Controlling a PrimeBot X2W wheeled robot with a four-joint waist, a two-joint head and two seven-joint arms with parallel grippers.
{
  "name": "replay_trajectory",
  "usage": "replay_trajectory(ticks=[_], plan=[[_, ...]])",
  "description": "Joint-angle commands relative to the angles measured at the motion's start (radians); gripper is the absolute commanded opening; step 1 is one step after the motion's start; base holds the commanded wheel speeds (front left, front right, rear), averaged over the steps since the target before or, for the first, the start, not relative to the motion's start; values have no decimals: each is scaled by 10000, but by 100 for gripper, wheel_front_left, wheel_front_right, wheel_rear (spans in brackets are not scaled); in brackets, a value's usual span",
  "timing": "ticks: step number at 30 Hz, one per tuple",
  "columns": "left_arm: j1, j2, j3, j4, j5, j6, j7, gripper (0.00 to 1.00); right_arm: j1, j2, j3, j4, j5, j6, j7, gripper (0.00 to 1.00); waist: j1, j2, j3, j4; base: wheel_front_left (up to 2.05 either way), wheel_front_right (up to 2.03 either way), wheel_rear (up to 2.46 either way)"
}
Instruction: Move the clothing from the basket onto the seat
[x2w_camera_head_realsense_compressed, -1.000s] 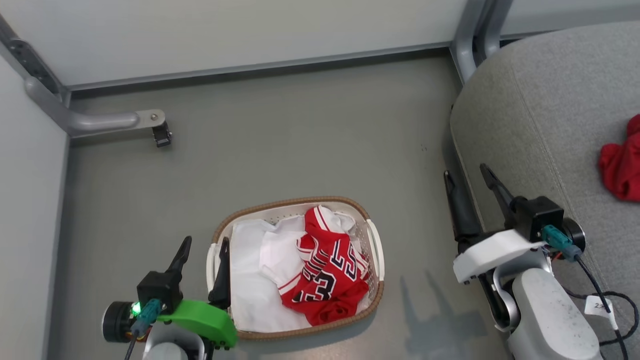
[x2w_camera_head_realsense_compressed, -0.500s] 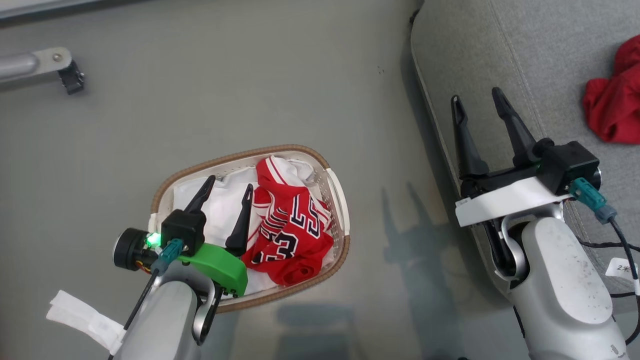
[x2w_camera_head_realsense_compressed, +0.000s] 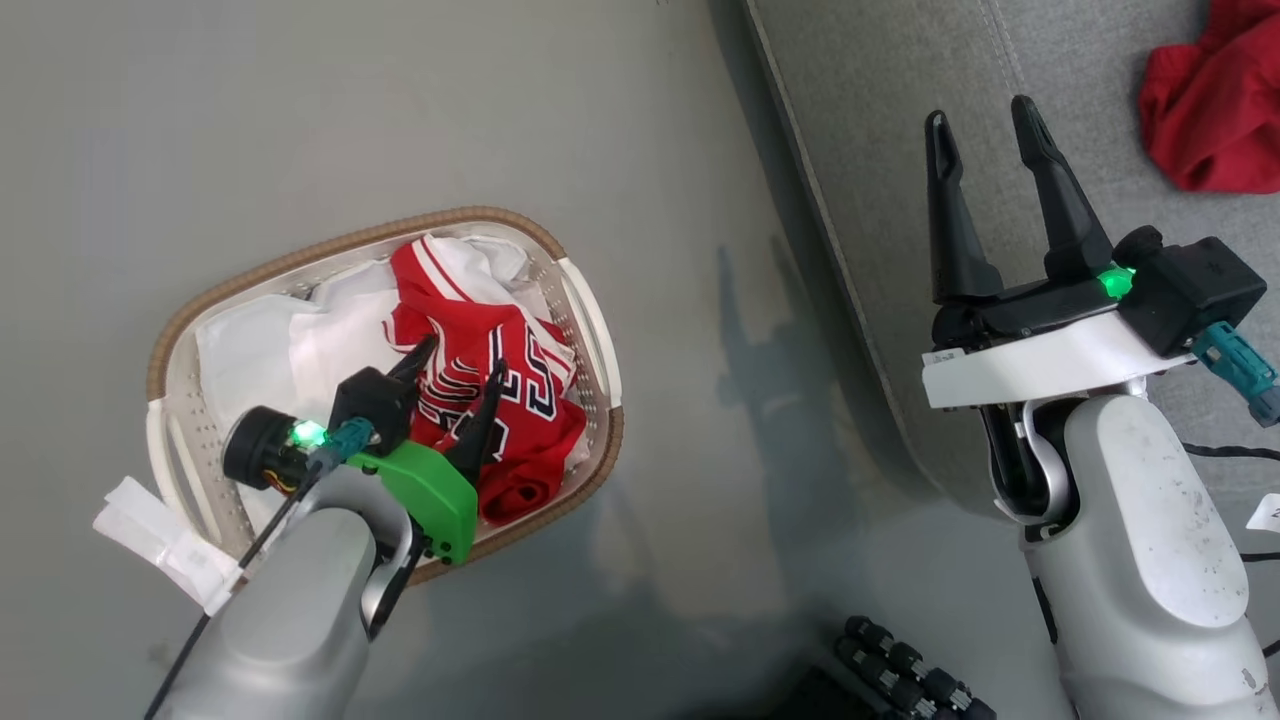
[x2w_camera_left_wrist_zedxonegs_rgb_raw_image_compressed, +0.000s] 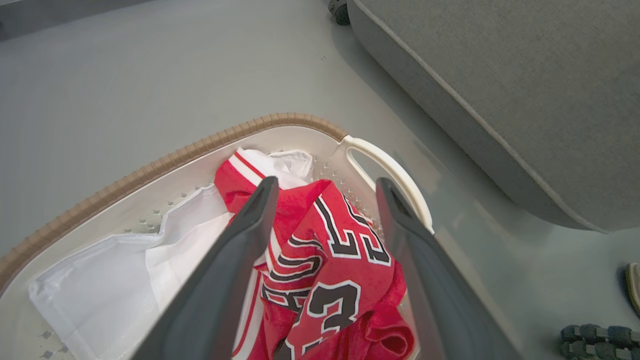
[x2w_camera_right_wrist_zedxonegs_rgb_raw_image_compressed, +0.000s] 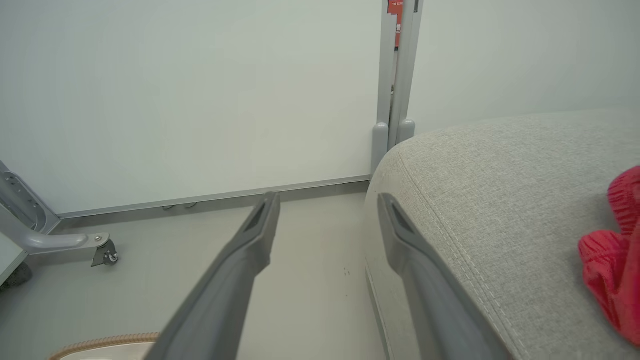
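The basket (x2w_camera_head_realsense_compressed: 300, 250), cream with a brown woven rim, stands on the floor at the left. A red jersey (x2w_camera_head_realsense_compressed: 480, 340) with black-and-white lettering lies crumpled in its right half, on white clothing (x2w_camera_head_realsense_compressed: 270, 340). My left gripper (x2w_camera_head_realsense_compressed: 462, 357) hangs open just above the jersey (x2w_camera_left_wrist_zedxonegs_rgb_raw_image_compressed: 345, 260), one finger to each side of its folds. Over the left edge of the grey seat (x2w_camera_head_realsense_compressed: 880, 150), my right gripper (x2w_camera_head_realsense_compressed: 980, 113) stands open and holds nothing. A second red garment (x2w_camera_head_realsense_compressed: 1200, 110) lies bunched on the seat, also in the right wrist view (x2w_camera_right_wrist_zedxonegs_rgb_raw_image_compressed: 615, 260).
The seat's rounded edge (x2w_camera_left_wrist_zedxonegs_rgb_raw_image_compressed: 500, 75) runs close to the basket's white handle (x2w_camera_left_wrist_zedxonegs_rgb_raw_image_compressed: 395, 175). A pale wall with a grey post (x2w_camera_right_wrist_zedxonegs_rgb_raw_image_compressed: 395, 75) and a metal foot with a caster (x2w_camera_right_wrist_zedxonegs_rgb_raw_image_compressed: 75, 245) stand beyond. Black ribbed parts (x2w_camera_head_realsense_compressed: 900, 665) sit on the floor near my base.
The head camera has tilted down, so the whole picture has shifted. My left gripper has gone from the basket's left edge to over the jersey. Both grippers stay open.
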Motion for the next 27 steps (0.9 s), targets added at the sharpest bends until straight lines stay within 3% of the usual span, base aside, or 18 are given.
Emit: replay_trajectory(ticks=[1,12,27], plan=[[-371,238,-223,280,-312,-29,-1,100,-87,-17,11,-95,108,-14,-19,100,-1,-1,728,-449,0,0,0],[-1936,220,-2295,1803,-2122,-30,0,100,-26,-22,78,-255,444,-14,-20,100,-1,-1,1503,-638,0,0,0],[-3163,10,-3814,3682,-3026,-30,609,100,16,-20,272,-297,645,-14,-20,100,-1,-1,1908,-802,0,0,0]])
